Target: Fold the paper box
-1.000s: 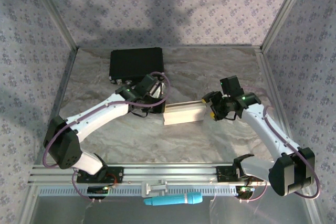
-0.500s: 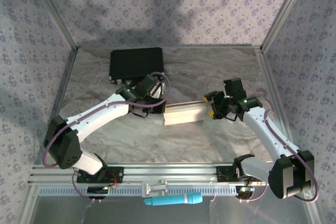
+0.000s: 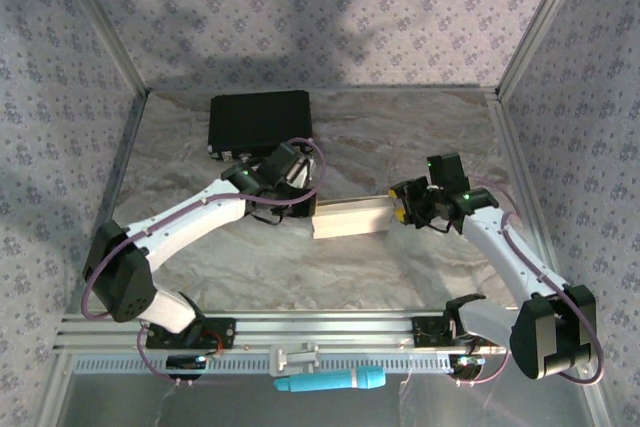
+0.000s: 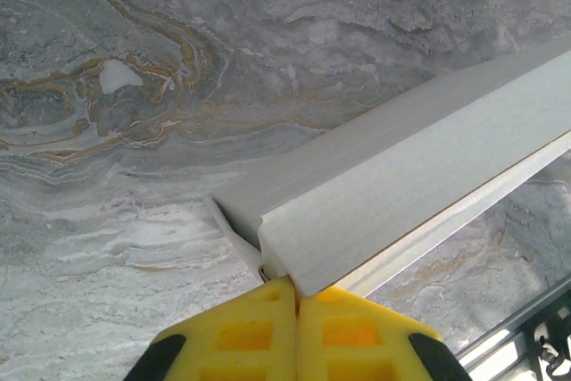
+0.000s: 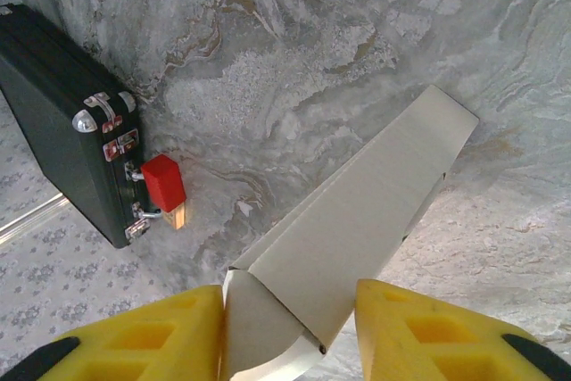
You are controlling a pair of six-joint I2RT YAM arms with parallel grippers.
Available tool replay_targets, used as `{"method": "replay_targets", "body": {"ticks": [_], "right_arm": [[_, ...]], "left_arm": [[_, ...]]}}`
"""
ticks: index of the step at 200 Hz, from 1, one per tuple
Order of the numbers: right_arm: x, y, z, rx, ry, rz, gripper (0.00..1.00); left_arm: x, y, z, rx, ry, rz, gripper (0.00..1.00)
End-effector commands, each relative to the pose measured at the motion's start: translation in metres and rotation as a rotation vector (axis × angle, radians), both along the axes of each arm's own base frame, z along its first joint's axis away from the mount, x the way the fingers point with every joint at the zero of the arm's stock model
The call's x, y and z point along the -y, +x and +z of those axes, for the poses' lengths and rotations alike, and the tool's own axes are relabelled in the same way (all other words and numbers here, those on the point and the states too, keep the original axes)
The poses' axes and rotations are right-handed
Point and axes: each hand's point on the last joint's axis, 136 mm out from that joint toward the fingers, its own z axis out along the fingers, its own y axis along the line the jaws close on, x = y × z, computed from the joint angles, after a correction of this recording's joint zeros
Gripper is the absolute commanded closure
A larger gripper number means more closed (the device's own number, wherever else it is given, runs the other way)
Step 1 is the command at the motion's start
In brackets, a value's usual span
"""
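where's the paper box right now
In the top view, the paper box is mid-table between the left end effector and right end effector, nearer than the black case.

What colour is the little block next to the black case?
Red block, beside the black case; right wrist view shows it best.

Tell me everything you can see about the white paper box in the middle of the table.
The white cardboard paper box is a long, narrow, partly folded shape lying across the marbled table, thin matte walls creased up, an end flap tucked inward. The left gripper pinches its left end with jaws shut; the right gripper straddles the right end, jaws against both sides.
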Motion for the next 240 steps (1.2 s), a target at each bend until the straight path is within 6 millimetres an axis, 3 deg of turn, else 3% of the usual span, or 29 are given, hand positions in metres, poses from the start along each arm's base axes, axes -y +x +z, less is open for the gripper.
{"method": "replay_targets", "body": {"ticks": [1, 54, 85, 107, 116, 132, 143, 173, 199, 240], "right_arm": [[0.005, -0.015, -0.018, -0.071, -0.023, -0.007, 0.61], [0.007, -0.019, -0.022, -0.079, -0.036, -0.006, 0.63], [0.006, -0.017, -0.022, -0.081, -0.038, -0.008, 0.63], [0.004, -0.015, -0.021, -0.080, -0.039, -0.004, 0.63], [0.003, -0.014, -0.020, -0.079, -0.040, -0.001, 0.63], [0.002, -0.014, -0.021, -0.080, -0.043, 0.001, 0.64], [0.002, -0.014, -0.021, -0.081, -0.044, 0.003, 0.64], [0.002, -0.014, -0.020, -0.082, -0.046, 0.001, 0.64], [0.002, -0.014, -0.019, -0.079, -0.045, -0.001, 0.64], [0.002, -0.014, -0.020, -0.080, -0.047, -0.001, 0.65]], "left_arm": [[-0.018, -0.038, -0.034, -0.173, 0.109, -0.005, 0.88], [-0.005, -0.041, 0.006, -0.174, -0.066, 0.064, 0.70], [-0.002, -0.031, 0.039, -0.153, -0.222, 0.168, 0.63], [-0.001, -0.024, 0.047, -0.175, -0.303, 0.230, 0.61], [-0.004, -0.020, 0.048, -0.181, -0.317, 0.262, 0.60], [-0.013, -0.011, 0.048, -0.190, -0.324, 0.348, 0.44], [-0.021, -0.005, 0.044, -0.216, -0.323, 0.421, 0.40], [-0.022, 0.008, 0.031, -0.324, -0.414, 0.616, 0.40], [-0.017, 0.008, 0.014, -0.420, -0.469, 0.738, 0.40], [-0.013, 0.012, 0.009, -0.481, -0.582, 0.895, 0.40]]}}
